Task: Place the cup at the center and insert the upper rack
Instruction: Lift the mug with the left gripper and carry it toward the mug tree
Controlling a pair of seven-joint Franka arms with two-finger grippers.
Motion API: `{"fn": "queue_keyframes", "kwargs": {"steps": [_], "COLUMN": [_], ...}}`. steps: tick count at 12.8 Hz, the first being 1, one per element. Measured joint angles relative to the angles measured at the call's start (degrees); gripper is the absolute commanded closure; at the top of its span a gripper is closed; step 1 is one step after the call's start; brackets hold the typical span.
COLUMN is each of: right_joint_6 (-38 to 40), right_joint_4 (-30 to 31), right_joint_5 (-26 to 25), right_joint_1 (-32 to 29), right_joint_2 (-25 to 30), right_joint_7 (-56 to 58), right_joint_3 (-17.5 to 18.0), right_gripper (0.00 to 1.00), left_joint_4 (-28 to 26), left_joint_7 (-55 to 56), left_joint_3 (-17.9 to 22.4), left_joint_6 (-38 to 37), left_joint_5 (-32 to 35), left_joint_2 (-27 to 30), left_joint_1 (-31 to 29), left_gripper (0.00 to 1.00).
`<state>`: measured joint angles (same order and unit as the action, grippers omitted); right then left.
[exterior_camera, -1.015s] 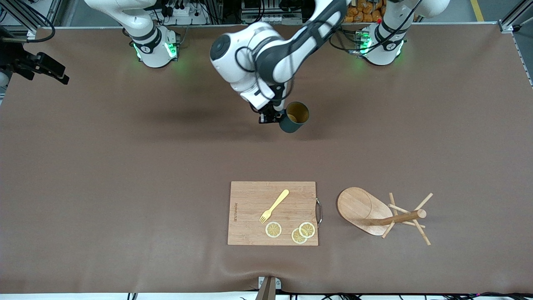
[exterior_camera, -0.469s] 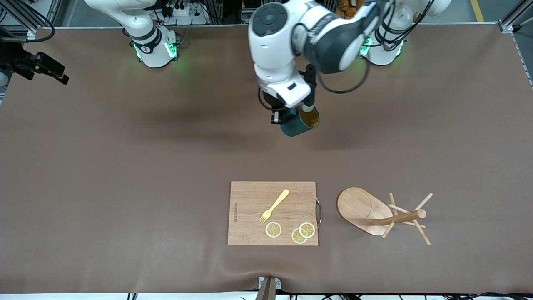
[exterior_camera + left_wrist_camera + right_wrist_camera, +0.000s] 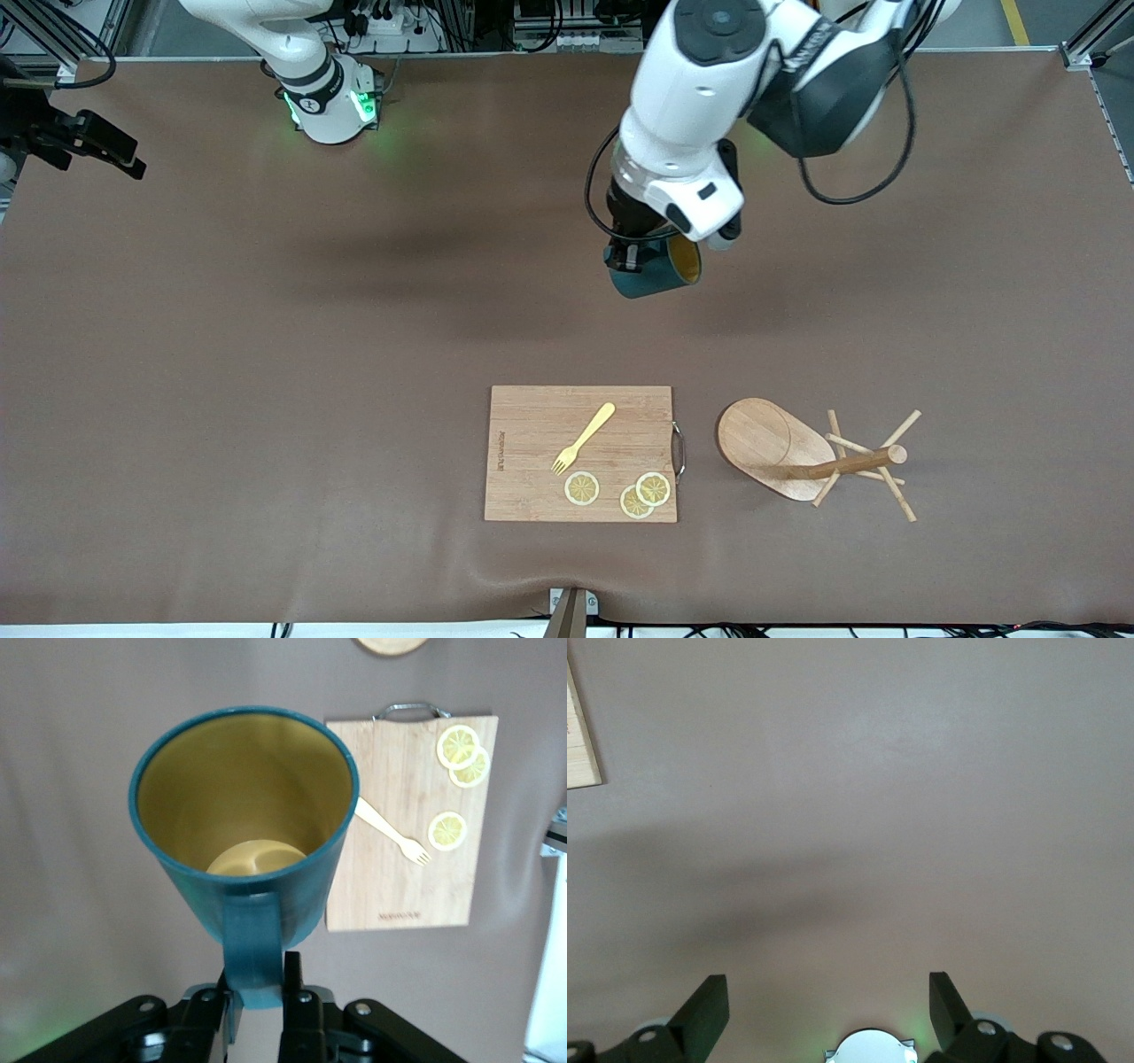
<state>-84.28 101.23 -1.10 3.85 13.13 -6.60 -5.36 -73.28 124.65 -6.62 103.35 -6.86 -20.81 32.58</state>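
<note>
The dark teal cup (image 3: pixel 654 275) with a tan inside hangs tilted in the air over the bare middle of the table. My left gripper (image 3: pixel 631 257) is shut on its handle. In the left wrist view the cup (image 3: pixel 244 815) fills the middle, and the gripper (image 3: pixel 257 970) clamps the handle between both fingers. The wooden mug tree (image 3: pixel 769 447) stands upright on its base near the front edge, toward the left arm's end. My right gripper (image 3: pixel 828 992) is open and empty over bare table near its own base.
A rectangular wooden cutting board (image 3: pixel 580 452) lies beside the mug tree, nearer the front camera than the cup. It bears a yellow fork (image 3: pixel 583 438) and three lemon slices (image 3: pixel 582 488). The board also shows in the left wrist view (image 3: pixel 390 877).
My left arm has carried the cup toward the left arm's end of the table and higher up, turning its wrist. The board and mug tree have not moved.
</note>
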Motion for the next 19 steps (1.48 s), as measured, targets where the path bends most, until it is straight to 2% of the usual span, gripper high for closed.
{"fn": "queue_keyframes", "kwargs": {"steps": [10, 19], "right_joint_6": [0.40, 0.61], "right_joint_4": [-0.12, -0.16], "right_joint_5": [0.00, 0.00], "right_joint_1": [-0.01, -0.01], "right_joint_2": [-0.02, 0.08], "right_joint_7": [0.00, 0.00], "right_joint_3": [0.34, 0.32], "right_gripper": [0.00, 0.00], "left_joint_4": [-0.03, -1.87], "left_joint_7": [-11.84, -27.51], "left_joint_3": [0.04, 0.35], "left_joint_6": [1.98, 2.03], "left_joint_5": [-22.78, -44.73], "left_joint_2": [1.36, 0.38], "left_joint_1": [-11.88, -24.40], "left_gripper": [1.00, 1.00]}}
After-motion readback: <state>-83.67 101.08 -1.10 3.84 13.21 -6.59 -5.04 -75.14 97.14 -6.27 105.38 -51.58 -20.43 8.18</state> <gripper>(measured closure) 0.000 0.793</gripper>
